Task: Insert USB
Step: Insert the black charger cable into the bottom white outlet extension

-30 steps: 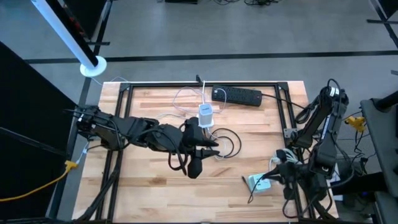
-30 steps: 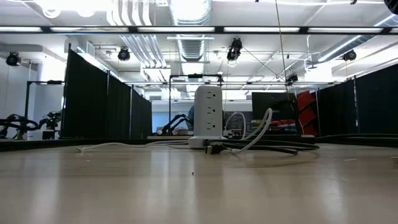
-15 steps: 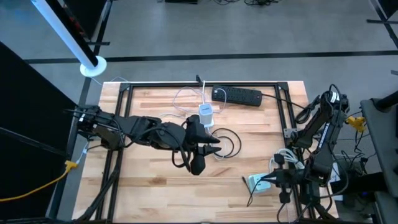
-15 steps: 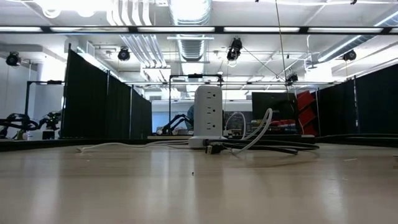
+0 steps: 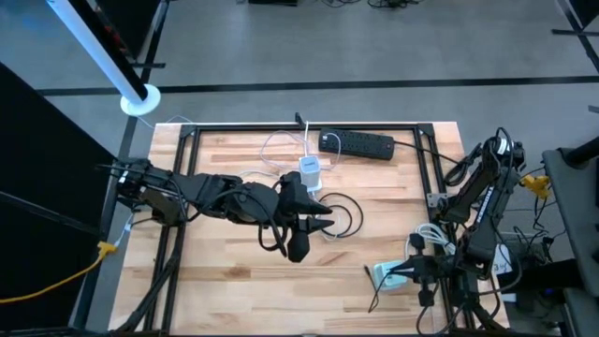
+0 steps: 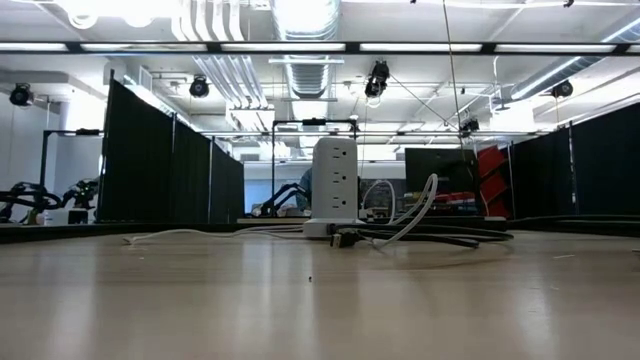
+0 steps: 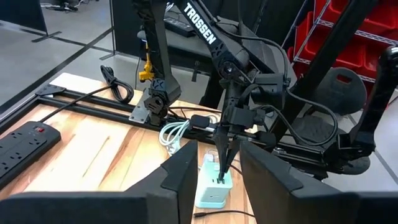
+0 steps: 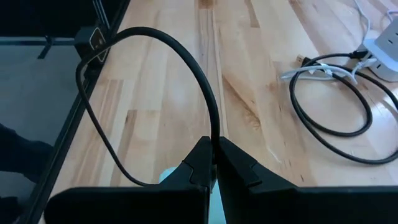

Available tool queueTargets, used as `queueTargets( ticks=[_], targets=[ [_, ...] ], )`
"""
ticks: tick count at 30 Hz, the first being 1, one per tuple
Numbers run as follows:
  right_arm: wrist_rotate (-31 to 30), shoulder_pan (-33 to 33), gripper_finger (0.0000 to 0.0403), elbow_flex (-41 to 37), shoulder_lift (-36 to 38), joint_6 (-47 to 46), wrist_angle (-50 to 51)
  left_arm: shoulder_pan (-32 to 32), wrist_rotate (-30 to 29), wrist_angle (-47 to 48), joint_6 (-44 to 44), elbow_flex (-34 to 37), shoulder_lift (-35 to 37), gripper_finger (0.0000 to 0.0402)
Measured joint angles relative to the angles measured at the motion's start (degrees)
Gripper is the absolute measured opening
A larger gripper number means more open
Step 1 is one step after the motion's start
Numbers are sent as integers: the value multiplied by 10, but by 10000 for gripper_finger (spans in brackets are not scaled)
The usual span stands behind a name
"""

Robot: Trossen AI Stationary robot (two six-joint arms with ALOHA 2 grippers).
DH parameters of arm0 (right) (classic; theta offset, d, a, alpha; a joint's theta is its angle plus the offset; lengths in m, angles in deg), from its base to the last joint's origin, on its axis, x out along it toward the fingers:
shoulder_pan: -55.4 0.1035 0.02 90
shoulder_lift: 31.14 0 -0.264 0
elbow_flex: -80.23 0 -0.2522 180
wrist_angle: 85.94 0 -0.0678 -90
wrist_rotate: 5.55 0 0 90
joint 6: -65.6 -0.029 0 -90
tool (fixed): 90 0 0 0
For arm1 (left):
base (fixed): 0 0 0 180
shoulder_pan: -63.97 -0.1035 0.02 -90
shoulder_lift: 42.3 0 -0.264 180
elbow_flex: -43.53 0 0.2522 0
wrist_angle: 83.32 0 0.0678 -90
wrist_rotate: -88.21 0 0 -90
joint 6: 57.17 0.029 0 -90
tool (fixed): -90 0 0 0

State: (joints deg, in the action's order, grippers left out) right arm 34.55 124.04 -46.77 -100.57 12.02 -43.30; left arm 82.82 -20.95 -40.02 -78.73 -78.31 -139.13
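Thin black USB cable, looped

One camera looks straight down on the bench, one skims it level, both sharing the white charging tower.

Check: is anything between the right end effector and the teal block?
Nothing visible. The right end effector, shut on the black cable, sits right at the teal block's top with no object between; the plug itself is hidden.
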Motion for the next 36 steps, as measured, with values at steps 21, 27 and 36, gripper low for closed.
queueTargets(
  ticks=[21,27,36],
  targets=[
    [8,-6,0,-44,2,-13,-73,-4,0,1,0,0,0,111],
    [34,-6,0,-54,2,-15,-88,-4,0,1,0,0,0,105],
    [51,-7,0,-54,2,-57,-61,-4,0,3,0,0,0,110]
  ],
)
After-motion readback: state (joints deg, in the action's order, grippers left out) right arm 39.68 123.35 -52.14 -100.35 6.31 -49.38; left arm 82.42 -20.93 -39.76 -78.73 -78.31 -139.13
